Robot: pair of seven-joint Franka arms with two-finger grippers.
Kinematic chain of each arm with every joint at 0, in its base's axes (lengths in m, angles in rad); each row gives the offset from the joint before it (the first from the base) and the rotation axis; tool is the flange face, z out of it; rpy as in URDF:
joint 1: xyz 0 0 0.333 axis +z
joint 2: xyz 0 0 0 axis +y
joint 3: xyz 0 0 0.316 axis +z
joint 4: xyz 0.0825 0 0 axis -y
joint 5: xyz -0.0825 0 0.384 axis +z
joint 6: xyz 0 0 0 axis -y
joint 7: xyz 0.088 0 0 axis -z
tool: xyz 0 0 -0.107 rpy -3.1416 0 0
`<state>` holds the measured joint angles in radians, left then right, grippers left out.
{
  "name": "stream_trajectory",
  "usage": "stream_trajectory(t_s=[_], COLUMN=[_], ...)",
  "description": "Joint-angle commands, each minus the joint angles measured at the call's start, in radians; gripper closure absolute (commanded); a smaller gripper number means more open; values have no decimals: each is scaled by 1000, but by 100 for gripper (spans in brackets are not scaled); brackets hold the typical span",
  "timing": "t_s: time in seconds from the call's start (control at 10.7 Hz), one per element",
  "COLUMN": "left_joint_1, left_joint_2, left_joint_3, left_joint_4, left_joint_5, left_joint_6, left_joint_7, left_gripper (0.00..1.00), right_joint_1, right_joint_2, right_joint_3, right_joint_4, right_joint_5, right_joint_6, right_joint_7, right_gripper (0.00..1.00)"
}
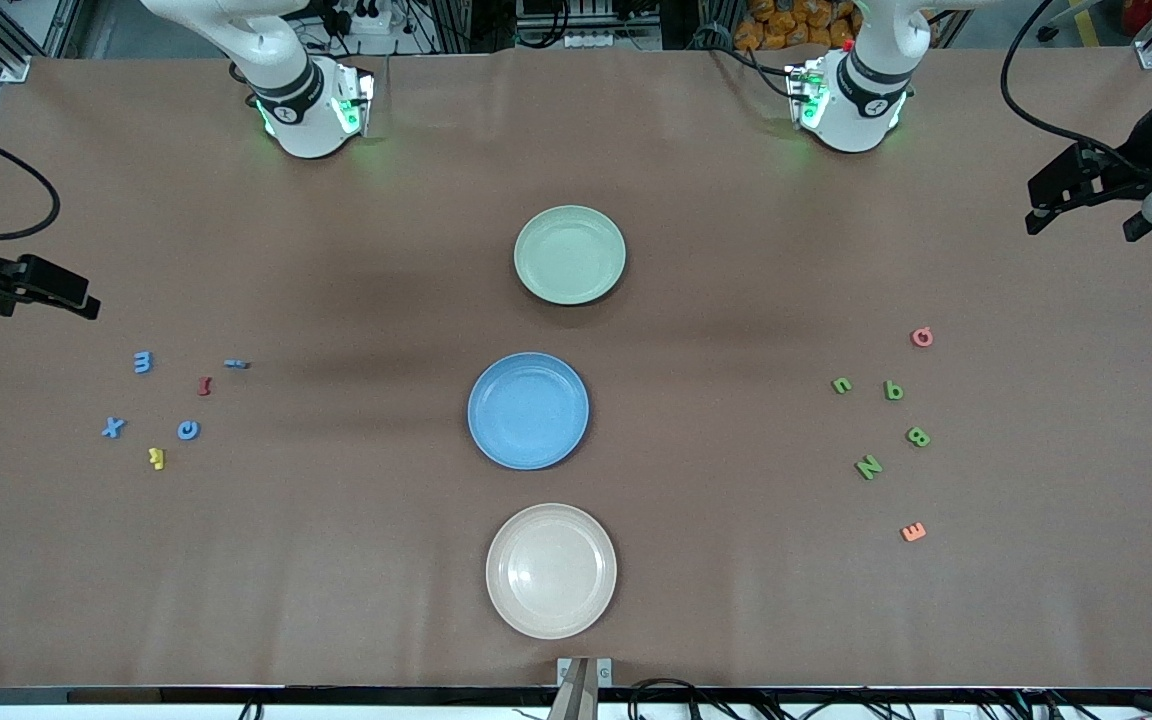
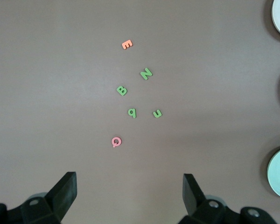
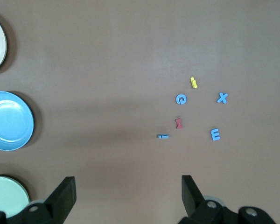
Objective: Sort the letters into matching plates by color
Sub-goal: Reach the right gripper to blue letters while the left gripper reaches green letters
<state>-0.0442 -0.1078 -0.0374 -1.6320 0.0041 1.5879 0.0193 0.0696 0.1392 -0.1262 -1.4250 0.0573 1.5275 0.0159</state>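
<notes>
Three plates lie in a row down the table's middle: a pale green plate (image 1: 570, 254) nearest the robots, a blue plate (image 1: 528, 410), and a beige plate (image 1: 551, 570) nearest the front camera. Toward the right arm's end lie several blue letters (image 1: 142, 362), a red letter (image 1: 204, 386) and a yellow letter (image 1: 157, 458). Several green letters (image 1: 868, 466), a pink Q (image 1: 922, 337) and an orange E (image 1: 913, 532) lie toward the left arm's end. My left gripper (image 2: 129, 184) hangs open and empty over bare table beside the pink Q. The right gripper (image 3: 128, 184) is open and empty, high above the table beside the blue letters.
The table is covered in brown paper (image 1: 356, 520). Both robot bases (image 1: 311, 105) stand along the edge farthest from the front camera. A small bracket (image 1: 584, 672) sits at the table's edge nearest that camera, beside the beige plate.
</notes>
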Motion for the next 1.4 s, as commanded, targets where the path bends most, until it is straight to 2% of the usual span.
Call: stream_trajectory(t_s=[0.0, 0.37, 0.56, 0.75, 0.94, 1.31], left_joint_1=[3, 0, -2, 0, -8, -8], left_joint_2=[-6, 3, 16, 37, 68, 88], left_joint_3=[2, 5, 5, 5, 5, 5], left_joint_4=[-3, -2, -11, -40, -84, -305], left_joint_5=[-24, -23, -21, -22, -19, -19], left_joint_6=[3, 4, 4, 7, 58, 336], left_joint_7=[8, 7, 5, -2, -13, -47], left_gripper=[0, 0, 0, 0, 0, 0], right_joint_1=[-13, -16, -30, -39, -51, -85], right_joint_2=[-3, -3, 0, -3, 2, 10], right_joint_3=[14, 14, 13, 14, 14, 14], right_joint_4=[6, 5, -37, -182, -276, -480], right_joint_5=[-7, -5, -5, -4, 1, 15], right_joint_6=[0, 2, 41, 191, 299, 514], right_joint_7=[13, 13, 16, 54, 90, 440], right_gripper=[0, 0, 0, 0, 0, 0])
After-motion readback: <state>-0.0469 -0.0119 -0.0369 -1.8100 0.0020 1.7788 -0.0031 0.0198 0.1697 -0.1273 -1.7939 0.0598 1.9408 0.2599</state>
